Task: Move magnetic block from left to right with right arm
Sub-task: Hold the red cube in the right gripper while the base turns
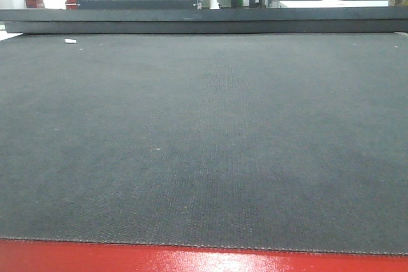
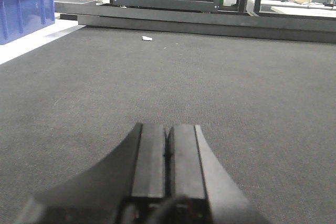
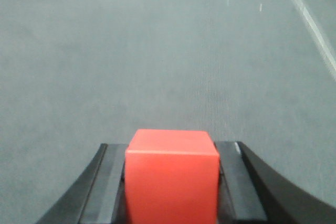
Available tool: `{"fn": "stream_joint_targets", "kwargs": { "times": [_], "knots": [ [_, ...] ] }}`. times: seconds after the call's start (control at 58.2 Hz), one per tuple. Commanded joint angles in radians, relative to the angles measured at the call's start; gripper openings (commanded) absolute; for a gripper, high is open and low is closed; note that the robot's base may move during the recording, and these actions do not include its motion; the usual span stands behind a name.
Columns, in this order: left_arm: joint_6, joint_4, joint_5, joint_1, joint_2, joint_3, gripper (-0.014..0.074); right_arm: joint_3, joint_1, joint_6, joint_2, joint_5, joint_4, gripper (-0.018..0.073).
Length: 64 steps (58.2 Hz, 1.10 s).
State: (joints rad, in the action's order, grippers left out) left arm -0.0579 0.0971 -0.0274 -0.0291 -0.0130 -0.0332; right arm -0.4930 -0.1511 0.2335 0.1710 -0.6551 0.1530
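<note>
Closest to your right wrist camera, the right gripper (image 3: 172,149) is clamped on the magnetic block (image 3: 172,179). The red cube sits squarely between the two black fingers (image 3: 107,182), which are spread only as wide as the cube. The block is held well clear of the dark woven mat (image 3: 157,51) beyond it.

On your left wrist camera, the left gripper (image 2: 168,132) has its pads pressed together with nothing between them. Farther out on the mat lies a small white scrap (image 2: 147,38), and a blue bin (image 2: 23,11) stands off the mat's far left edge. A black metal frame (image 2: 163,1) stands behind the mat.

The front view shows a red strip (image 1: 191,260) along the near edge of the mat.
</note>
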Motion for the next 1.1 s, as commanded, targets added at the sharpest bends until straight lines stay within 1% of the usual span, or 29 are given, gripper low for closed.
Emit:
{"fn": "stream_joint_targets", "kwargs": {
  "times": [0.0, 0.172, 1.083],
  "knots": [
    [0.006, 0.005, 0.084, 0.002, -0.013, -0.008, -0.0126, -0.036, 0.006, -0.011, -0.015, 0.11, 0.023, 0.0224],
    [0.006, 0.005, 0.084, 0.002, -0.013, -0.008, -0.0126, -0.035, 0.006, -0.011, -0.018, 0.146, 0.023, 0.0224],
    [0.006, 0.005, 0.084, 0.002, -0.013, -0.008, -0.0126, -0.032, 0.006, -0.011, -0.018, 0.145, 0.023, 0.0224]
  ]
}}
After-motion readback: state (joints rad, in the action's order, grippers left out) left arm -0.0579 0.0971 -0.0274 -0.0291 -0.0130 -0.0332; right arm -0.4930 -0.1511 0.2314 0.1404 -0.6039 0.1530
